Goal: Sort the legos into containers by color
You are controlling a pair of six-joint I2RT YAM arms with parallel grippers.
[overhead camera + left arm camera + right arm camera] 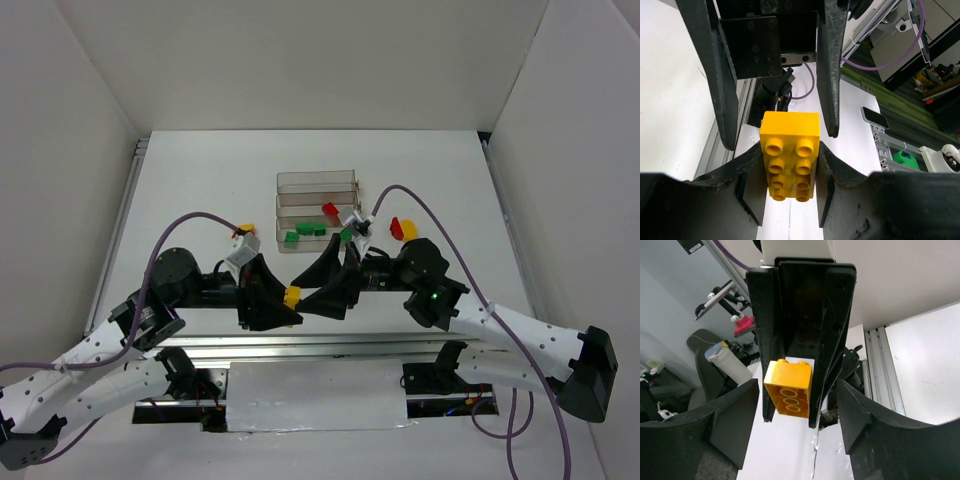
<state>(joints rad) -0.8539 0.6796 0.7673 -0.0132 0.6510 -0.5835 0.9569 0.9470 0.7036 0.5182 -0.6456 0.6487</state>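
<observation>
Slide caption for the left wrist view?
Left fingers pinch a yellow brick; right fingers stand open on either side of its far end, not touching.

White arms (92, 368), black fingers (715, 200), purple cables (190, 217)

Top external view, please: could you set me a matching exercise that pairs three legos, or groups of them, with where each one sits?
Things:
1. lone yellow lego
2. green legos
3. red-and-yellow pair

Places:
A. on the table, right of the containers
B. inside the containers
C. clamped in the left gripper

Pairs: 1-C; 2-B; 3-A
</observation>
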